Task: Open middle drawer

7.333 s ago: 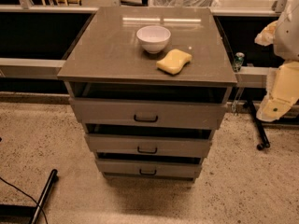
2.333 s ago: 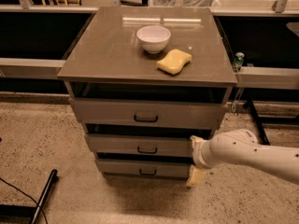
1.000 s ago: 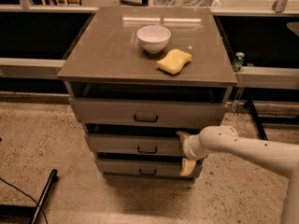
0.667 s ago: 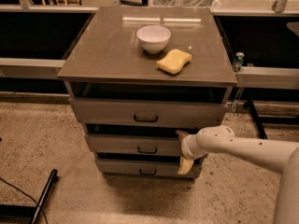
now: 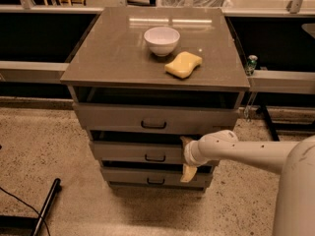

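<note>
The cabinet has three drawers. The middle drawer (image 5: 133, 152) is the grey-beige front second from the top, with a small dark pull handle (image 5: 155, 158) at its centre. It stands slightly out, with a dark gap above it. My gripper (image 5: 186, 157) reaches in from the right on a white arm (image 5: 236, 149) and sits at the right part of the middle drawer's front, right of the handle. Its yellowish fingers are spread vertically, one at the drawer's top edge (image 5: 185, 141) and one hanging below it (image 5: 188, 173). It holds nothing.
The top drawer (image 5: 154, 119) and the lowest drawer (image 5: 152, 178) each have a dark handle. A white bowl (image 5: 162, 40) and a yellow sponge (image 5: 183, 64) lie on the cabinet top (image 5: 108, 53). A can (image 5: 251, 64) stands behind at the right. A black bar (image 5: 45, 205) lies on the floor at the left.
The arm came in from the right and swung left along the drawer fronts. In the last second the gripper has stayed at the middle drawer's right side; the drawer has not visibly moved.
</note>
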You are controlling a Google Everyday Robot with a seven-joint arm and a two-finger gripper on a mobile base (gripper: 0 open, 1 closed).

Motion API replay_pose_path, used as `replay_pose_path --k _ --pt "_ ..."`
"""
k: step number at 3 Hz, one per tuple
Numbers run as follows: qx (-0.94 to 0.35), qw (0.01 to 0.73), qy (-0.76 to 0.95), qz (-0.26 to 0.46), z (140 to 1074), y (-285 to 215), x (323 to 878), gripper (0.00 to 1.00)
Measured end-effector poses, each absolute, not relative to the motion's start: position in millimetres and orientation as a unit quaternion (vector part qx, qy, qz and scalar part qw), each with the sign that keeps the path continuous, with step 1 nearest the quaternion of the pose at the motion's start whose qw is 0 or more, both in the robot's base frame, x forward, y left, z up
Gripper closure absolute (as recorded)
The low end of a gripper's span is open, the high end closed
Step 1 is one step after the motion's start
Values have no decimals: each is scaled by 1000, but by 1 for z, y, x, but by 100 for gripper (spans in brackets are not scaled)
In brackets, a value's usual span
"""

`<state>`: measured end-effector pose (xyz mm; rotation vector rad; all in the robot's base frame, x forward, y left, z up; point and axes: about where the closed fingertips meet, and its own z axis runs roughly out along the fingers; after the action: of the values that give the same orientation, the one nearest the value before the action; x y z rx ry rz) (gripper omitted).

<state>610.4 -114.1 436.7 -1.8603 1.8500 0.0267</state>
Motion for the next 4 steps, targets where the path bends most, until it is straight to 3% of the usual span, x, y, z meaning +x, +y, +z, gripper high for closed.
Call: replay_pose_path --k 2,4 --pt "-679 252 689 36 425 -97 616 0" --pt "-682 244 689 31 424 -89 612 42"
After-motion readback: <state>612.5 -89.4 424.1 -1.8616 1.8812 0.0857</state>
